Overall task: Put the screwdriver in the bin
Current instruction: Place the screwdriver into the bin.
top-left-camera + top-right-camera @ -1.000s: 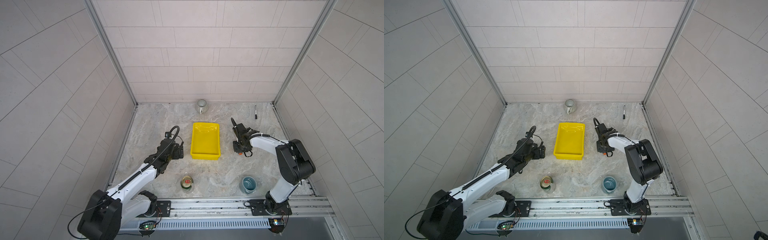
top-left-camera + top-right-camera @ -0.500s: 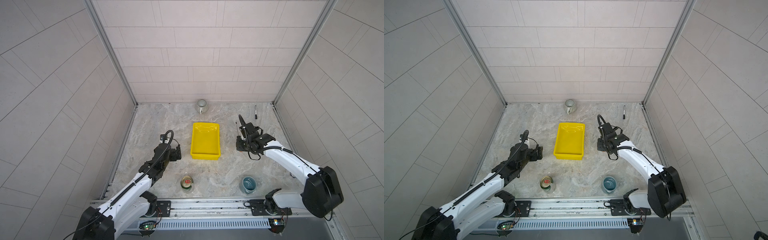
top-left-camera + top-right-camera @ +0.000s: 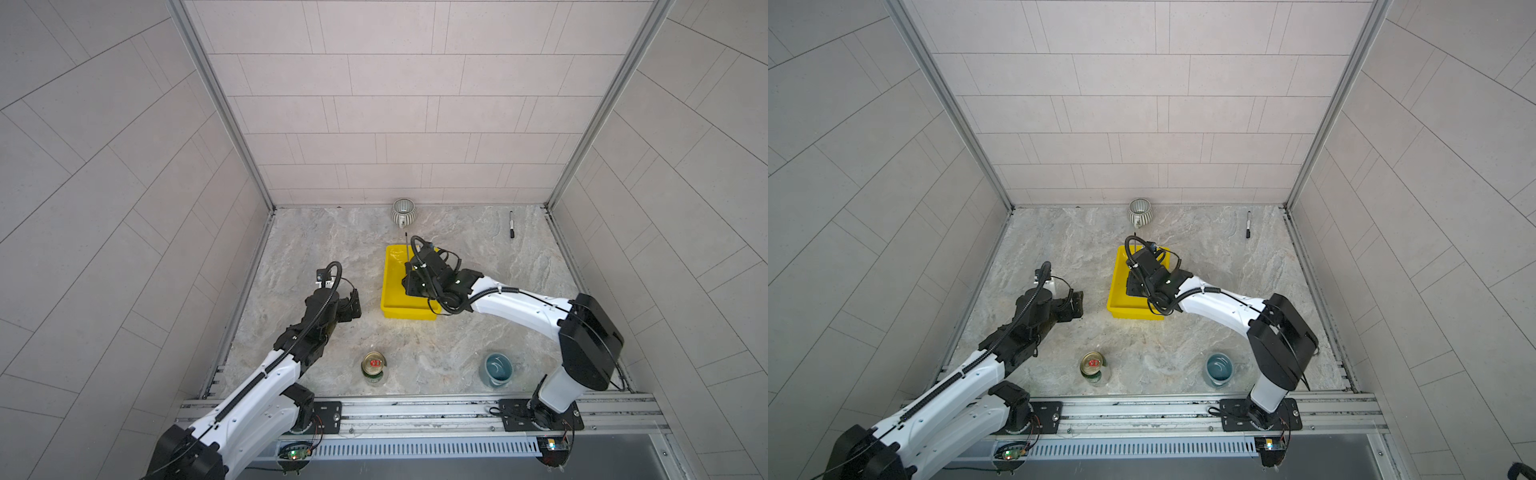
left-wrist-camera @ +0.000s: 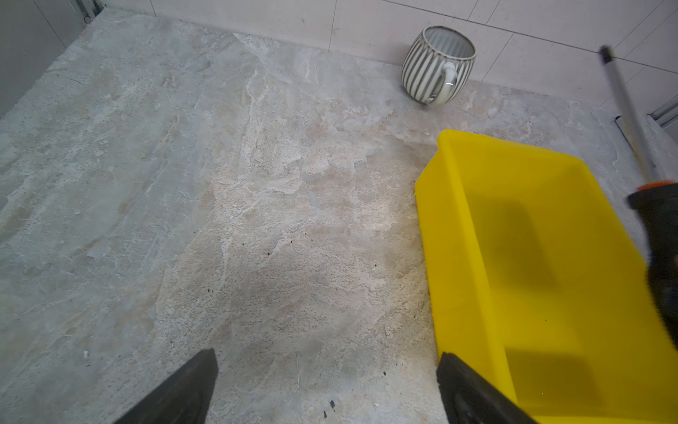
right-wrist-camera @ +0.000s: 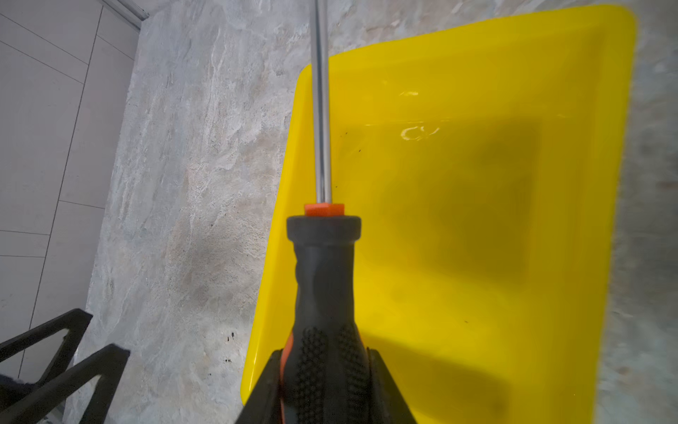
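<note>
So the right arm [image 3: 519, 309] has swung over from the bare worktop beside the bin and now hangs over the bin [image 3: 390, 286] itself, and it brought the screwdriver [image 5: 324, 279] along. The right jaws are clamped tight on the black, knobbly part of the handle, with an orange stripe peeking out at the side. The screwdriver is up in the air above the bin, not lying in it. The handle is over the yellow inside, and the shaft points toward the striped mug [image 3: 403, 210] by the back wall, with the tip past the far rim.

The left jaws are spread wide with nothing between them, over the worktop [image 4: 257, 183] near the bin's side.

Labels: there's a small raised mark moulded into the bin floor, but I can't read it. The can [image 3: 374, 365] up front has a red blob on its lid, also too small to read. A blue-green cup [image 3: 497, 369] and a black marker [image 3: 511, 224] sit well apart from all this.
</note>
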`<state>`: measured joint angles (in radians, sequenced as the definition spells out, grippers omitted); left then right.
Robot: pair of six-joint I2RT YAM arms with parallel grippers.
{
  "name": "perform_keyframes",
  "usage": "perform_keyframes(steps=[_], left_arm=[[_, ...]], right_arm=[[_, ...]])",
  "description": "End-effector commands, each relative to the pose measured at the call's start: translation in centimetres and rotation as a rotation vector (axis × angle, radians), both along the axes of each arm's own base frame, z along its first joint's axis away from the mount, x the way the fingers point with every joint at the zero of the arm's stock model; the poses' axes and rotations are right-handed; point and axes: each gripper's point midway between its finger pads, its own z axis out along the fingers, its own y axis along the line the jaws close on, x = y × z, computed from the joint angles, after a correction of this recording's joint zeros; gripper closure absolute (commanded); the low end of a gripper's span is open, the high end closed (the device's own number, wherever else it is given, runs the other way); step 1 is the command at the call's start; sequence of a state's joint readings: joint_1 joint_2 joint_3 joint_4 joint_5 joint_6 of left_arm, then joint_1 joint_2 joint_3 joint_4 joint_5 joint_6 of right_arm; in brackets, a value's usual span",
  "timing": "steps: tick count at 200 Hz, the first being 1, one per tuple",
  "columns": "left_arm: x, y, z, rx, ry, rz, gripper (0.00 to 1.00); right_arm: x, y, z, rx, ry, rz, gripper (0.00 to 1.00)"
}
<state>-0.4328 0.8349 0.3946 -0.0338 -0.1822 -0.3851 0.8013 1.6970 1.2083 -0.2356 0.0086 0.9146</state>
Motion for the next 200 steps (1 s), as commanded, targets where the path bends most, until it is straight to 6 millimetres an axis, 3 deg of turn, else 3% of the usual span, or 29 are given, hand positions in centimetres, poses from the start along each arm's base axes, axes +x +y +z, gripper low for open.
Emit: perform_keyframes(steps=[1, 28, 90, 200], left_arm=[[-0.2, 0.6, -0.1, 0.002, -0.017, 0.027, 0.0], [-0.2, 0.3, -0.2, -0.008, -0.018, 0.014, 0.0], [0.3, 0.1, -0.5, 0.008, 0.004, 0.013, 0.0], [0.2, 0.2, -0.4, 0.001, -0.002, 0.016, 0.0]], right_arm=[[1.4, 1.3, 1.1, 0.08, -0.02, -0.082, 0.86], [1.7, 2.2, -0.6, 0.105, 0.0, -0.097, 0.86], [1.7, 2.2, -4.3, 0.031, 0.046, -0.113, 0.85], [1.8, 3.7, -6.6, 0.031, 0.101, -0.098, 0.76]])
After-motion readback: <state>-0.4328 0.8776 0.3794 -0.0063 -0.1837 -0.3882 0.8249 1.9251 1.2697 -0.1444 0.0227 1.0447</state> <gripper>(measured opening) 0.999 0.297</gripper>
